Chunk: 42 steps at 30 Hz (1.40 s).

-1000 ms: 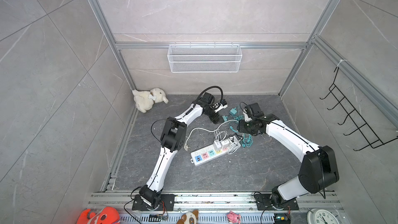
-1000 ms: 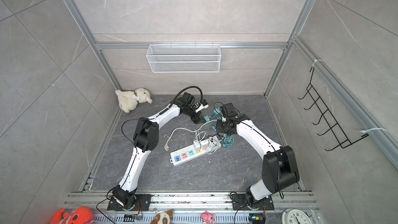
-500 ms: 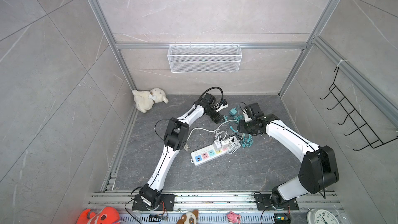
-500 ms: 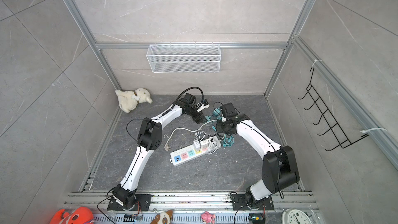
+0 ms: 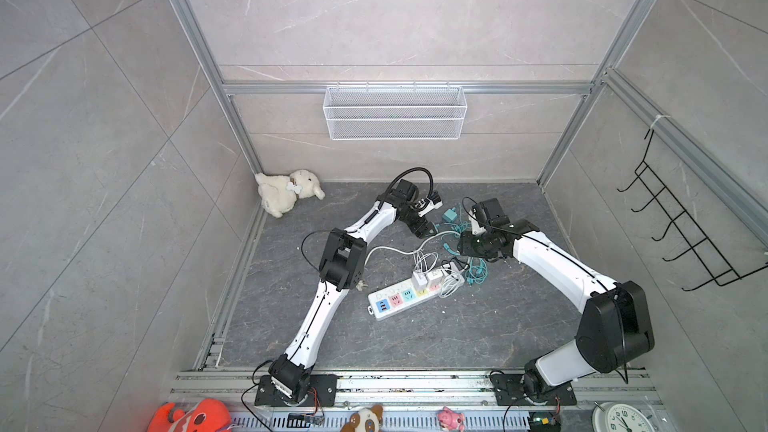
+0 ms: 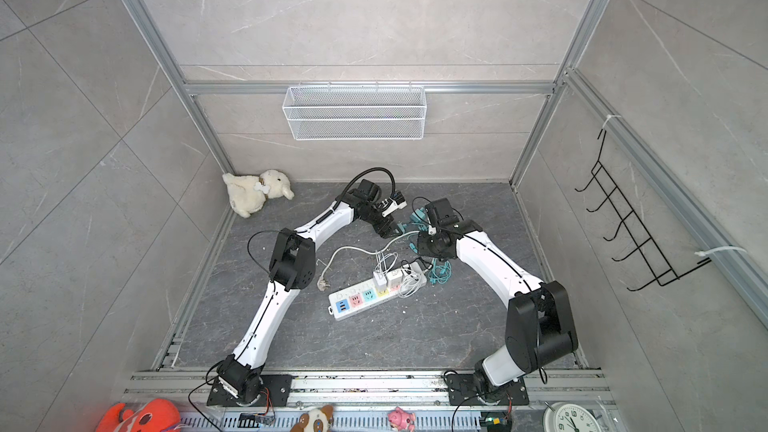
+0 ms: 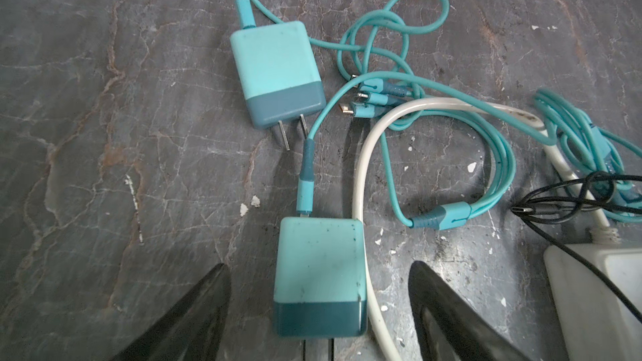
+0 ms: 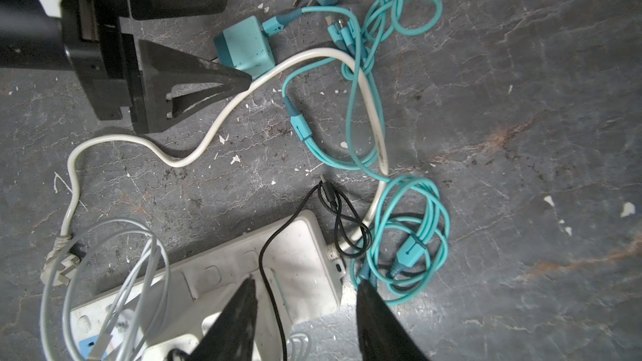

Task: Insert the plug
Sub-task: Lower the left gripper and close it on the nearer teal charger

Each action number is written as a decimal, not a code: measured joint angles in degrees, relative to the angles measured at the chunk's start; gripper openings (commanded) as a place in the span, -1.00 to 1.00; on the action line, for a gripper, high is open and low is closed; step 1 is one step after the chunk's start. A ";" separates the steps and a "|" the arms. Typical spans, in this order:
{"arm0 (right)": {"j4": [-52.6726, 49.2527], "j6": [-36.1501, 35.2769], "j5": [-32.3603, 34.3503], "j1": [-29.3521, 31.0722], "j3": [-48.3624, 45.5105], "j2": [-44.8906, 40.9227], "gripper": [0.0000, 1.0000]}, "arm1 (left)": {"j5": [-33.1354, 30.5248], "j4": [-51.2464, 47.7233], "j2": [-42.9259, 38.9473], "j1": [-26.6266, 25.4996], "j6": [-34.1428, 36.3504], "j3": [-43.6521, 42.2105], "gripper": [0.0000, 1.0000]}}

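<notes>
A teal charger plug (image 7: 319,272) lies flat on the dark floor, prongs toward the wrist camera. My left gripper (image 7: 318,265) is open and straddles it, a black finger on each side with gaps to the plug. A white cord (image 7: 361,168) runs between the plug and one finger. The right wrist view shows the same plug (image 8: 245,46) inside the left gripper (image 8: 238,41). The white power strip (image 5: 399,299) holds two white chargers (image 5: 426,280). My right gripper (image 8: 305,284) is open over the strip's end (image 8: 312,237), with a black cable between its fingers.
A second teal charger (image 7: 274,71) lies just beyond the plug, amid tangled teal cables (image 7: 382,98). A plush lamb (image 5: 286,195) sits in the back left corner. A wire basket (image 5: 395,112) hangs on the back wall and a hook rack (image 5: 685,234) on the right wall.
The left arm's elbow has shifted slightly right and its open jaws have moved a little toward the plug. The right arm has not visibly moved.
</notes>
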 measured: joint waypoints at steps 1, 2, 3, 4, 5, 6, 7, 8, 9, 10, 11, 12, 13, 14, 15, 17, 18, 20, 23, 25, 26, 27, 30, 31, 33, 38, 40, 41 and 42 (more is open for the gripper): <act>-0.02 -0.13 0.00 0.00 0.02 0.00 -0.03 | -0.09 -0.57 0.31 0.00 -0.28 0.59 0.65; -0.02 -0.20 0.00 0.00 0.04 0.00 -0.03 | -0.15 -0.98 0.70 -0.04 -0.55 1.40 0.66; -0.11 -0.31 0.00 0.00 0.13 0.00 -0.03 | -0.24 -1.62 1.20 -0.11 -0.87 2.29 0.66; -0.31 -0.44 0.00 0.00 0.28 0.00 -0.03 | -0.59 -2.45 1.75 -0.13 -1.18 3.52 0.66; -0.50 -0.61 0.02 0.00 0.42 0.00 -0.03 | -1.07 -3.13 2.27 -0.28 -1.40 4.46 0.66; -0.63 -0.74 0.02 0.00 0.50 0.00 -0.03 | -1.51 -3.58 2.56 -0.35 -1.51 5.07 0.65; -0.79 -0.87 0.04 0.00 0.55 0.00 -0.03 | -1.73 -4.09 2.58 -0.39 -1.66 5.27 0.66; -0.96 -1.03 0.04 0.00 0.59 0.00 -0.03 | -1.81 -4.57 2.58 -0.44 -1.86 5.35 0.66; -1.16 -1.09 0.04 0.00 0.63 0.00 -0.03 | -1.99 -5.27 2.58 -0.50 -2.14 5.81 0.66; -1.36 -1.20 0.04 0.00 0.74 0.00 -0.03 | -2.27 -5.81 2.60 -0.57 -2.38 6.21 0.66; -1.46 -1.25 0.04 0.00 0.87 0.00 -0.03 | -2.49 -6.21 2.60 -0.61 -2.56 6.47 0.66; -1.55 -1.25 0.04 0.00 1.03 0.00 -0.03 | -2.80 -6.40 2.60 -0.66 -2.71 6.73 0.66; -1.62 -1.27 0.04 0.00 1.18 0.00 -0.03 | -3.02 -6.49 2.60 -0.72 -2.82 6.91 0.65; -1.70 -1.27 0.04 0.00 1.27 0.00 -0.03 | -3.15 -6.62 2.60 -0.76 -2.86 6.95 0.65; -1.75 -1.27 0.04 0.00 1.31 0.00 -0.03 | -3.15 -6.75 2.60 -0.81 -2.86 6.97 0.65; -2.01 -1.27 0.02 0.00 1.51 0.00 -0.04 | -3.19 -7.02 2.60 -0.94 -2.86 6.99 0.65; -2.16 -1.27 0.02 0.00 1.62 0.00 -0.04 | -3.19 -7.15 2.60 -0.96 -2.86 6.99 0.65; -2.25 -1.27 0.02 0.00 1.81 0.00 -0.04 | -3.17 -7.61 2.60 -0.98 -2.86 7.06 0.64; -2.45 -1.29 0.02 0.00 1.88 -0.02 -0.04 | -3.13 -8.61 3.56 -0.98 -2.99 8.70 0.61; -2.62 -1.29 0.02 0.00 1.88 -0.07 -0.04 | -3.13 -9.35 5.20 -0.98 -3.82 11.13 0.56; -2.67 -1.29 0.02 0.00 1.88 -0.13 -0.04 | -3.17 -9.57 5.99 -0.98 -4.44 12.15 0.55; -2.69 -1.29 0.02 0.00 1.88 -0.35 -0.04 | -3.26 -9.62 6.64 -0.98 -5.09 12.81 0.53; -2.86 -1.29 0.02 0.00 1.88 -1.31 -0.05 | -3.74 -9.84 7.08 -0.98 -7.26 13.07 0.48; -2.89 -1.29 0.02 0.00 1.88 -1.73 -0.05 | -3.82 -9.86 7.08 -0.98 -7.89 13.09 0.48; -3.08 -1.29 0.02 0.00 1.88 -2.54 -0.05 | -4.35 -9.77 7.08 -0.98 -9.55 13.09 0.45; -3.37 -1.49 0.15 0.00 1.88 -4.07 -0.06 | -4.66 -9.33 7.08 -0.98 -12.00 12.96 0.30; -3.52 -1.57 0.24 0.00 1.88 -4.33 -0.06 | -4.66 -9.33 7.08 -0.98 -12.35 12.94 0.29; -3.52 -1.66 0.26 0.00 1.88 -4.39 -0.06 | -4.66 -9.33 7.08 -1.03 -12.39 12.87 0.28; -3.52 -1.68 0.28 0.00 1.88 -4.50 -0.06 | -4.66 -9.33 7.08 -1.07 -12.39 12.85 0.27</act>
